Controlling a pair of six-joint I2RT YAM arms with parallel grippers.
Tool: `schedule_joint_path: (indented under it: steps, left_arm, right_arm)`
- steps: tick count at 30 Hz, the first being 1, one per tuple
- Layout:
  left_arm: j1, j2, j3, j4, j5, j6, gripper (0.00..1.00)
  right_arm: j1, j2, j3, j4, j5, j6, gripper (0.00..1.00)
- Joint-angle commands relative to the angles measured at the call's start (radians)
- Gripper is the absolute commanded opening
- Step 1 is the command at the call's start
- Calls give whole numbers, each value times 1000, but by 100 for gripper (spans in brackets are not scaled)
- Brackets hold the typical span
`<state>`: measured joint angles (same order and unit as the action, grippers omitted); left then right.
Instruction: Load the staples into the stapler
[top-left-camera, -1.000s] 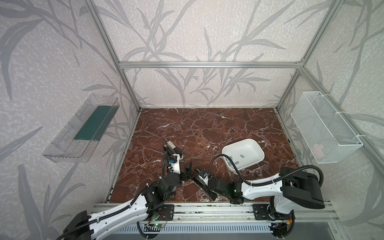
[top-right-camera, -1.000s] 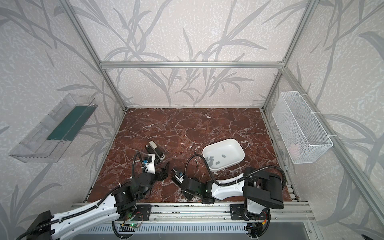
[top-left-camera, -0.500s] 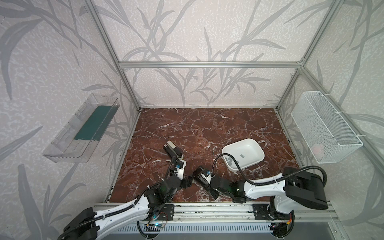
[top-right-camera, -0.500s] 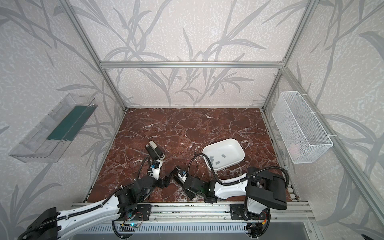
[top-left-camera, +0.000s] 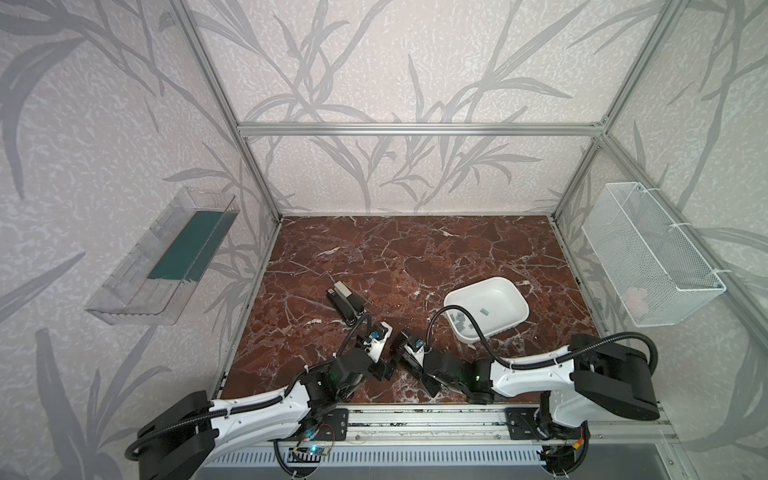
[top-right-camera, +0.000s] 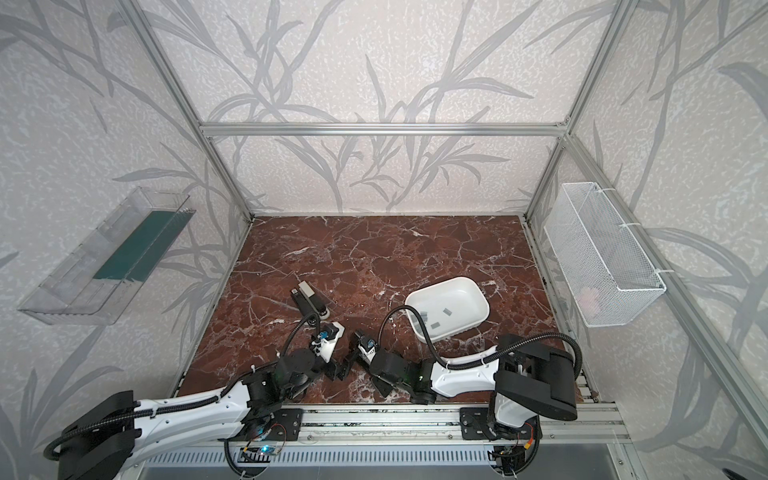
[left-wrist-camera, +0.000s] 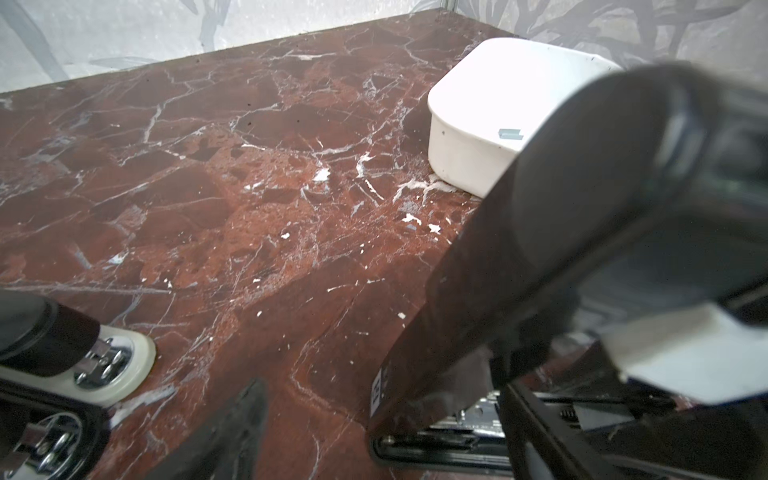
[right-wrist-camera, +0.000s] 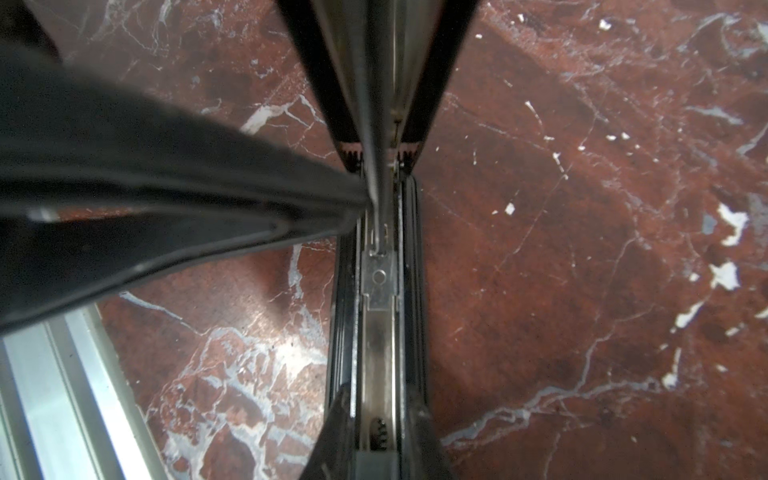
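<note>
The black stapler (right-wrist-camera: 379, 316) lies open on the marble near the front rail, its lid (left-wrist-camera: 465, 291) tilted up over the bare metal channel (left-wrist-camera: 440, 439). My right gripper (right-wrist-camera: 380, 432) is shut on the sides of the stapler's lower part. My left gripper (left-wrist-camera: 382, 415) is open, with the stapler's hinge end between its spread fingers (left-wrist-camera: 224, 436) and marble showing beside it. In both top views the two grippers (top-left-camera: 388, 365) (top-right-camera: 353, 359) meet at the front middle. The staples (top-left-camera: 484, 311) (left-wrist-camera: 510, 134) lie as small grey strips in the white tray (top-left-camera: 513, 291).
A second black device with a beige end (top-left-camera: 345, 300) lies just behind the left arm; its chrome and translucent foot (left-wrist-camera: 108, 365) is close to my left finger. A clear bin (top-left-camera: 166, 257) hangs on the left wall, a wire basket (top-left-camera: 648, 257) on the right.
My left gripper has moved right, away from the second black device, up to the stapler's hinge end, and its jaws stand a little wider. The right gripper still holds the stapler.
</note>
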<state>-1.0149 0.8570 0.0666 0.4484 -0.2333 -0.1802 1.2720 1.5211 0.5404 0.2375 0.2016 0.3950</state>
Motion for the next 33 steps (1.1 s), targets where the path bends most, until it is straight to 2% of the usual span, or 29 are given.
schedule_joint_path:
  steps: [1, 9, 11, 15, 20, 23, 28, 33]
  left_arm:
    - [-3, 31, 35, 52, 6, 35, 85]
    - [-3, 161, 85, 103, -1, 96, 56]
    - [-3, 195, 101, 105, 14, 108, 53]
    - [-5, 198, 106, 83, 29, 116, 56]
    - [-5, 95, 78, 9, 31, 112, 73]
    - [-4, 61, 61, 29, 52, 113, 80]
    - [-5, 109, 85, 75, 42, 135, 79]
    - [-5, 221, 109, 151, 54, 151, 72]
  right_arm:
    - [-16, 7, -1, -88, -2, -2, 5]
    - [-16, -13, -18, -77, -29, -12, 7]
    - [-16, -16, -20, -75, -27, -13, 8]
    - [-16, -10, -23, -78, -5, -2, 8]
    - [-46, -2, -29, -80, -13, 13, 7]
    - [-48, -12, -32, -78, -18, 4, 7]
    - [-46, -36, -44, -45, -59, -11, 8]
    - [-46, -44, -43, -38, -79, -14, 15]
